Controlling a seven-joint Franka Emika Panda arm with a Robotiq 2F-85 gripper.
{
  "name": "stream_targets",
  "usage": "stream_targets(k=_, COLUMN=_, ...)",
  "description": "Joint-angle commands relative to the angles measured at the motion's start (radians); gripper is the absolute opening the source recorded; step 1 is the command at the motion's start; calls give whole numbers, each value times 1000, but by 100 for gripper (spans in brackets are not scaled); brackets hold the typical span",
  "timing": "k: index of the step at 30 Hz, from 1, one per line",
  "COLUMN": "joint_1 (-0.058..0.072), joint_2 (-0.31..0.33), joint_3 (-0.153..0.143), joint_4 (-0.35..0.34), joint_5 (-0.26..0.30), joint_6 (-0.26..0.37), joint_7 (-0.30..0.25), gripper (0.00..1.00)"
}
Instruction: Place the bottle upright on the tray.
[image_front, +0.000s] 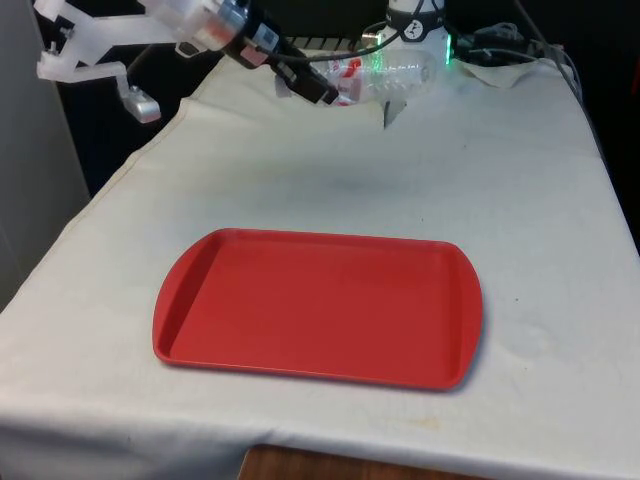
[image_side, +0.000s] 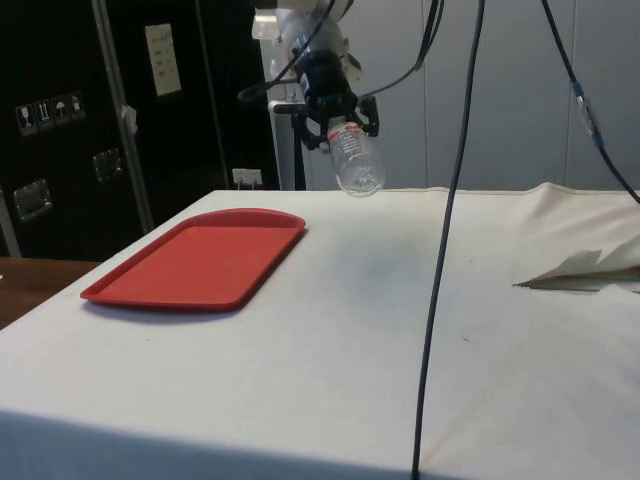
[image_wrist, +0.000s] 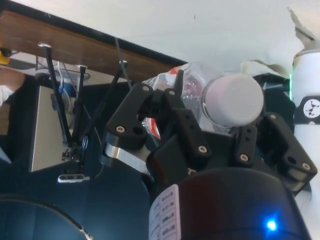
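Aloft, the black two-finger gripper, clamped on the clear plastic bottle, should right it over the red plastic tray.

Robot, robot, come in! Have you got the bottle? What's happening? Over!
Gripper shut on the bottle, held tilted in the air above the table. Red tray bare, bottle not over it yet. Nothing in the way.

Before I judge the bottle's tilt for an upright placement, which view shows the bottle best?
The side view: the bottle hangs whole and tilted in the tool, clear against the pale wall, above the table. In the front view the bottle blends into background clutter. The wrist view shows its white cap end-on.
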Motion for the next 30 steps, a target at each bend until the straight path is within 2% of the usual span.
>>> stream_targets(k=1, joint_1=8, joint_2=-2, joint_3=-4, joint_4=-4, joint_5=-1, joint_6=24, joint_7=1, gripper=31)
stream_targets(k=4, joint_1=14, joint_2=-6, joint_3=-6, joint_4=-9, joint_5=-5, joint_6=48, joint_7=2, gripper=31)
stream_targets(k=5, joint_1=4, joint_2=0, joint_3=0, joint_4=-1, joint_5=-4, joint_6=26, joint_7=0, gripper=31)
stream_targets(k=6, joint_1=16, joint_2=-6, joint_3=-6, joint_4=-11, joint_5=-7, joint_6=57, joint_7=1, gripper=31)
stream_targets(k=7, joint_1=20, joint_2=-9, joint_3=-7, joint_4=-15, joint_5=-9, joint_6=73, joint_7=1, gripper=31)
stream_targets(k=13, joint_1=28, joint_2=-12, joint_3=-7, joint_4=-23, joint_5=-14, joint_6=119, joint_7=0, gripper=31)
stream_targets(k=14, joint_1=17, joint_2=-3, joint_3=0, joint_4=-12, joint_5=-12, joint_6=95, joint_7=0, gripper=31)
stream_targets(k=15, joint_1=30, joint_2=-12, joint_3=-7, joint_4=-25, joint_5=-15, joint_6=126, joint_7=0, gripper=31)
stream_targets(k=23, joint_1=38, joint_2=-19, joint_3=-8, joint_4=-40, joint_5=-23, joint_6=192, joint_7=-6, gripper=31)
stream_targets(k=24, joint_1=27, joint_2=-9, joint_3=0, joint_4=-28, joint_5=-21, joint_6=173, joint_7=-5, gripper=31)
stream_targets(k=25, joint_1=38, joint_2=-20, joint_3=-8, joint_4=-41, joint_5=-24, joint_6=198, joint_7=-7, gripper=31)
stream_targets(k=30, joint_1=42, joint_2=-23, joint_3=-7, joint_4=-48, joint_5=-30, joint_6=233, joint_7=-9, gripper=31)
